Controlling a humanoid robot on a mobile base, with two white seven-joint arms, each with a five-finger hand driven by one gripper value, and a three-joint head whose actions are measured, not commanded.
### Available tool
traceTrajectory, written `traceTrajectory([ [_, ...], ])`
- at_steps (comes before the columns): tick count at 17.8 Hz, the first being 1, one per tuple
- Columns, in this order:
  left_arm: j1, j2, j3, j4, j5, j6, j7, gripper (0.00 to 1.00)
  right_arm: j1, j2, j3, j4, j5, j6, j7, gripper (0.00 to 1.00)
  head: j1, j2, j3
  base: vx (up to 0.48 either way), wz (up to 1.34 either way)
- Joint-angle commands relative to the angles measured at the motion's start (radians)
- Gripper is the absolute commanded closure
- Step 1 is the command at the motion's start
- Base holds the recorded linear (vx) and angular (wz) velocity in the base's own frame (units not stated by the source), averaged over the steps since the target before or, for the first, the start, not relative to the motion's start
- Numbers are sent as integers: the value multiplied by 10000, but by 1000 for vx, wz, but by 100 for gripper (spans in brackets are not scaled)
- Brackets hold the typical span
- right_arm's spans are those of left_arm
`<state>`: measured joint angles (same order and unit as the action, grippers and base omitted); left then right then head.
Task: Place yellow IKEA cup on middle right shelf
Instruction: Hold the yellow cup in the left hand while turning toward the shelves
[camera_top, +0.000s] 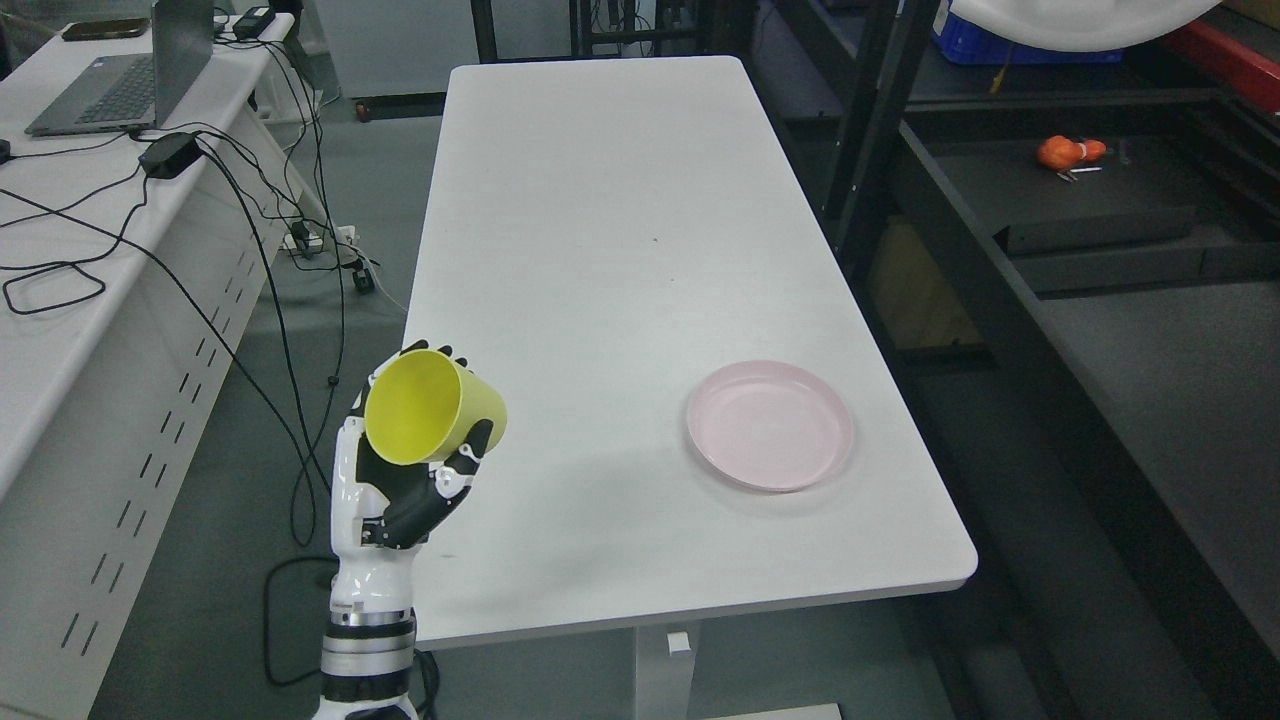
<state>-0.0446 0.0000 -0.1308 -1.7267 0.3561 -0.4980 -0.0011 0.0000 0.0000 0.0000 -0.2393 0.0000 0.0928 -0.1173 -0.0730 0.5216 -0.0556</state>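
At the upper left of the frame a grey laptop (110, 85) sits on a pale side bench, with black cables (200, 250) trailing down its perforated front.

At lower left, the left hand (405, 480) rises from the bottom edge, its white shell and black jointed fingers (470, 450) curled round the yellow cup (430, 408). The cup is held off the surface, above the left edge of the white table (600, 250), tipped so its open mouth faces the camera. It looks like smooth, matte plastic, a plain tapered cylinder with no handle.

The lifting seems done, so the step in hand is the carry. The target lies far across the frame, so the next move likely calls for a long sweep to the right, or a turn of the base, with the cup brought upright before it is set down.

Right of centre a shallow pink plate (770, 425), round and glossy, lies flat on the table, well apart from the cup.

On the right stands a dark metal shelf unit (1100, 330) with flat, dull boards; an orange object (1065, 152) rests on an upper board at upper right. The right hand is not visible.
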Motion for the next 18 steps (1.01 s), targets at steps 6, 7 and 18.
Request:
traceTrajectory([
  [6, 93, 175, -240, -496, 28, -5, -4, 100, 138, -175, 169, 0, -245, 7, 7, 1, 0, 0, 0, -242, -364],
  [7, 139, 175, -347, -496, 28, -5, -4, 100, 138, -175, 169, -15, -245, 7, 7, 1, 0, 0, 0, -287, -362],
  [18, 155, 175, -793, -389, 28, -5, -4, 100, 138, -175, 169, 0, -245, 7, 7, 1, 0, 0, 0, -292, -536],
])
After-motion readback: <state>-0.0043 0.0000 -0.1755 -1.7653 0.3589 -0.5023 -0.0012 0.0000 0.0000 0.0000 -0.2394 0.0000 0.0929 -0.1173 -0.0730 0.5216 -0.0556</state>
